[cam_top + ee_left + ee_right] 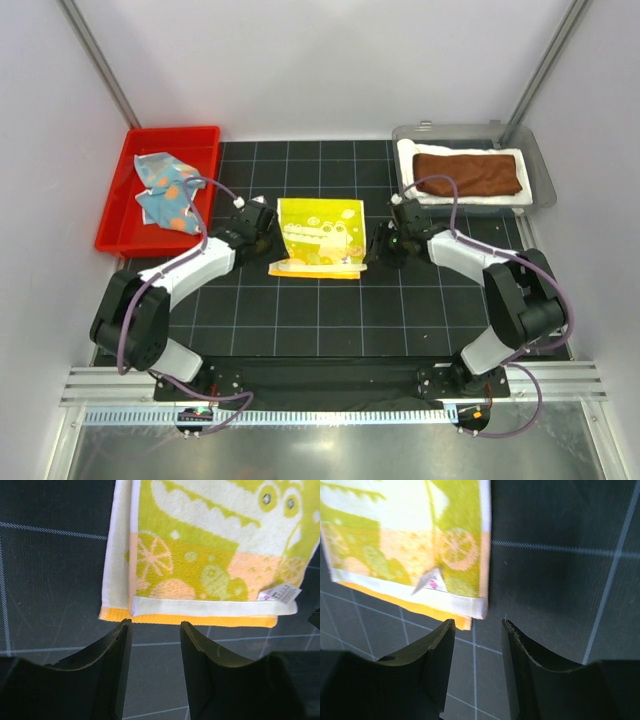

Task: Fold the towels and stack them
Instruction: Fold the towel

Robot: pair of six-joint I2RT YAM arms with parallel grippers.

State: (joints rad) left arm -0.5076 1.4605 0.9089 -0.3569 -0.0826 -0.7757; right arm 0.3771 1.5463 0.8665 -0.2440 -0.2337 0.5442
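Mat (300, 320) black-gridded, folded yellow towel (320, 235) centre, white walls (330, 60), left gripper (155, 625) & right gripper (479, 622) part-open, empty

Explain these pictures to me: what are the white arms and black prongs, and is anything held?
Those are two robot arms bolted at the table's near edge, each ending in a two-finger gripper. The wide picture is from a camera above and behind them; the other two are from wrist cameras, so the black prongs are each arm's own fingers. On the black mat lies a folded yellow towel. The left gripper and right gripper flank it, both open, holding nothing. A red bin on the left holds a crumpled blue towel; a grey tray on the right holds a brown towel on a white towel.
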